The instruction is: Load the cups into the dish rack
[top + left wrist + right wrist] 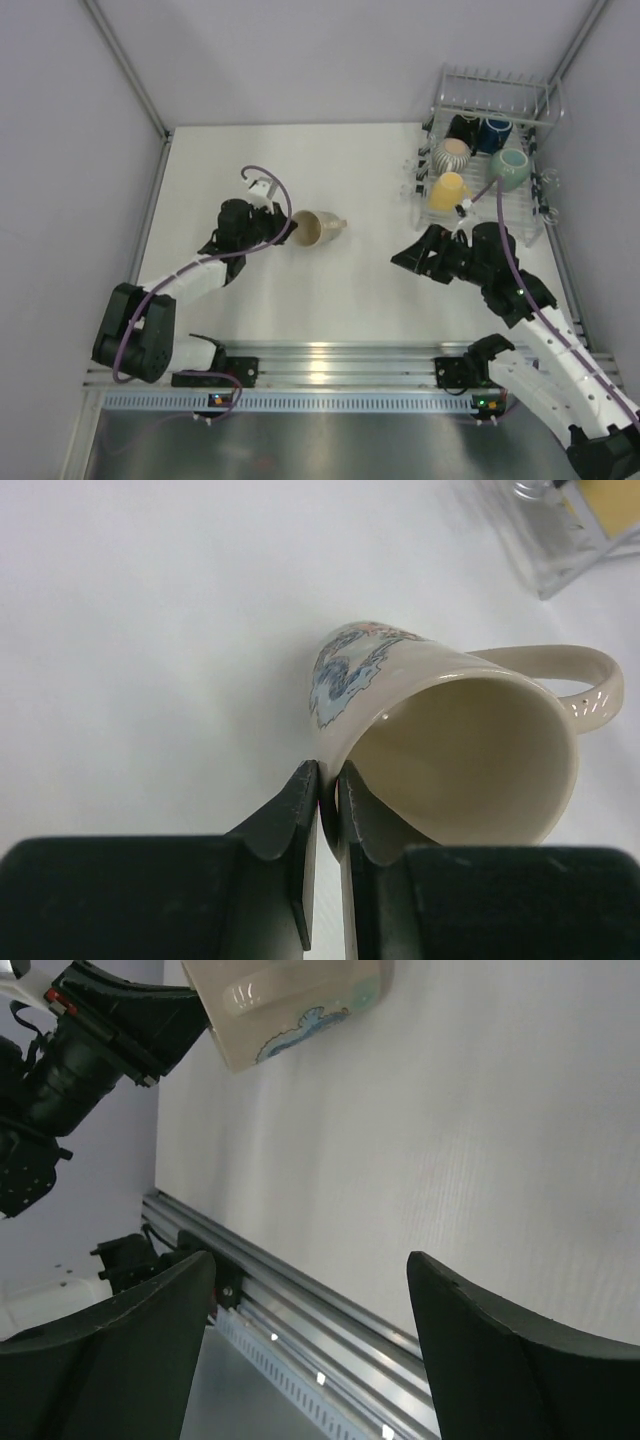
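**A:** Left end effector first. How does it stand?

**B:** Narrow. The jaws are pinched on the rim of the cream mug, with one finger inside the mouth and the other against the outer wall.

**A:** And the mug itself?

**B:** It lies on its side near the middle of the surface, with its mouth toward the left end effector and its base pointing away. A blue-green print shows on the outer wall, and the handle sticks out to one side. I cannot tell whether it rests on the surface or is raised a little.

**A:** Right end effector?

**B:** Wide, with nothing between its fingers. It hovers over bare surface, just in front of the dish rack and well apart from the cream mug.

**A:** What is in the rack?

**B:** The rack stands at the far right corner and holds five mugs. The black mug and the dark blue mug are at the back. The grey ribbed mug and the teal mug sit in the middle. The yellow mug is nearest the arms.
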`<state>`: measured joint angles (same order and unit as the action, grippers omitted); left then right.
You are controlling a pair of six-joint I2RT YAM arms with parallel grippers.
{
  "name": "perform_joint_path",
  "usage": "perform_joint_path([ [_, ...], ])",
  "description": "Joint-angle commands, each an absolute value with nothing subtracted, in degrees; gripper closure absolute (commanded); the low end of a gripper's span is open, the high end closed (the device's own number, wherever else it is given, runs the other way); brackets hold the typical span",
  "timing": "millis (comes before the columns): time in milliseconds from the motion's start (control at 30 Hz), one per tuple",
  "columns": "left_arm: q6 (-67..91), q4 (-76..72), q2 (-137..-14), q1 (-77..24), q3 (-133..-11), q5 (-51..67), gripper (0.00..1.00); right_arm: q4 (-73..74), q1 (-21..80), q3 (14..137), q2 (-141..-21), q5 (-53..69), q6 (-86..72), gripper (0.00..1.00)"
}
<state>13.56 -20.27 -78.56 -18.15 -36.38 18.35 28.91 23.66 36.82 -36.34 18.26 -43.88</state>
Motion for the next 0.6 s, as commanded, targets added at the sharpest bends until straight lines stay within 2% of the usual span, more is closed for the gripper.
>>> perform_joint_path([
  [0, 15.64, -36.64, -70.06, -18.37, -30.71, 25.22, 1.00, 21.19, 24.52, 38.32, -41.91, 28.00, -48.51, 0.23],
  [133, 15.74, -43.58, -62.86, -18.72, -23.39, 29.17, 1.00, 15.74, 25.83, 38.15, -47.97, 33.82, -50.62, 0.28],
  [300, 14.59, -47.98, -57.05, -19.42, -18.82, 29.89, 1.00, 4.53, 28.55, 37.45, -56.05, 41.38, -58.33, 0.28],
  [467, 15.03, -50.27, -55.37, -20.04, -17.67, 30.58, 1.00, -1.47, 33.92, 38.85, -62.48, 40.87, -65.02, 0.27],
  [567, 14.68, -50.71, -52.83, -20.39, -18.19, 30.15, 1.00, -11.84, 36.99, 36.66, -65.74, 42.88, -72.91, 0.28],
])
